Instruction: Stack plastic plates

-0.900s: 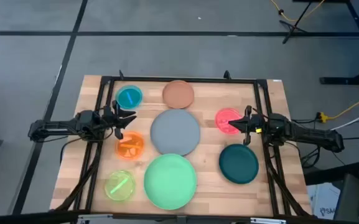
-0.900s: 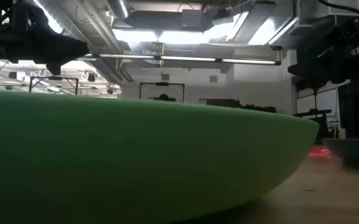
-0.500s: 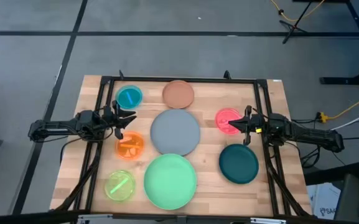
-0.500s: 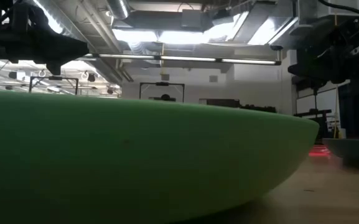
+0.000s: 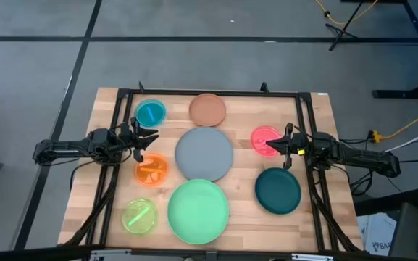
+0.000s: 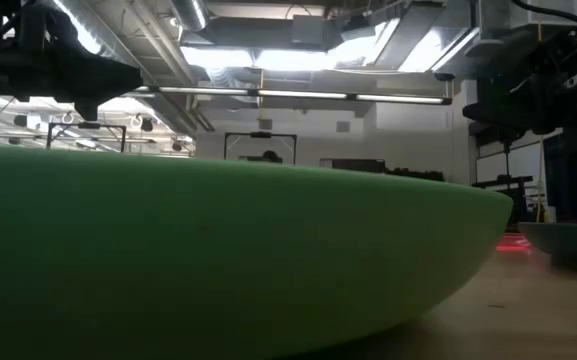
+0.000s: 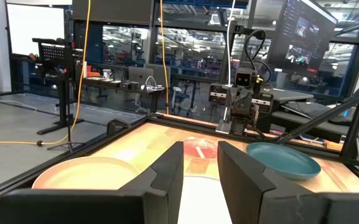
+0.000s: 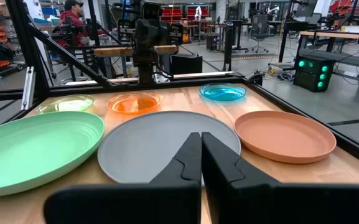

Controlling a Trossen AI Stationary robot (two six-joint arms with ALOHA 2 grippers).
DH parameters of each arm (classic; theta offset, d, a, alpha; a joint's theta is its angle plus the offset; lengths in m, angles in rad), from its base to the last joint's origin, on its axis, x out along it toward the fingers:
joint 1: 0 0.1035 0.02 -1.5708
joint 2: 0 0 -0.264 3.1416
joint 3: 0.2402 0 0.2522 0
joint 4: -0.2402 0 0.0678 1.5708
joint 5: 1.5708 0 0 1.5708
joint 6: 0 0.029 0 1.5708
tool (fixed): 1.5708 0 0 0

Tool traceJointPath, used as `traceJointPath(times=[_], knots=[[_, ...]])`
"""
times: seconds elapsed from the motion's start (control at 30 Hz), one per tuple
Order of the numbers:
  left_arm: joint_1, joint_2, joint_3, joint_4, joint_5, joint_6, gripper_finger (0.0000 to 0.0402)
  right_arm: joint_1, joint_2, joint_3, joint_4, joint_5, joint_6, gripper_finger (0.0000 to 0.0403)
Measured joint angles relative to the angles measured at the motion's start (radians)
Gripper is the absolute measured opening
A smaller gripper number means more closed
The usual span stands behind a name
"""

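Note:
Eight round plates lie apart on the wooden table, each on its base: cyan, terracotta, grey, pink, orange, light green, yellow-green and dark teal. My left gripper is open and empty, above the table between the cyan and orange plates, left of the grey plate; its fingers show parted in the left wrist view. My right gripper is shut and empty above the pink plate's right side, pointing at the grey plate.
A black frame runs round the table's edges. The light green plate fills the low view. A person stands in the room beyond the table's left side. Bare wood shows between the plates.

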Motion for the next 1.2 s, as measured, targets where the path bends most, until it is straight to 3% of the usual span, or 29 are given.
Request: traceJointPath(times=[0.5, 0.63, 0.87, 1.2], knots=[[0.000, 0.000, 0.000, 0.005, 0.000, -0.003, 0.0092, 0.000, 0.000, 0.000, 0.000, 0.000, 0.000, 0.0001], [0.000, 0.000, 0.000, 0.078, 0.014, -0.143, 0.0092, 0.000, 0.000, 0.000, 0.000, 0.000, 0.000, 0.0001], [0.000, 0.000, 0.000, 0.147, -0.026, -0.151, 0.0092, 0.000, 0.000, 0.000, 0.000, 0.000, 0.000, 0.0001], [-0.001, 0.143, 0.000, 0.157, 0.116, -0.167, 0.0092, 0.000, 0.000, 0.000, 0.054, 0.023, -0.023, 0.0001]])
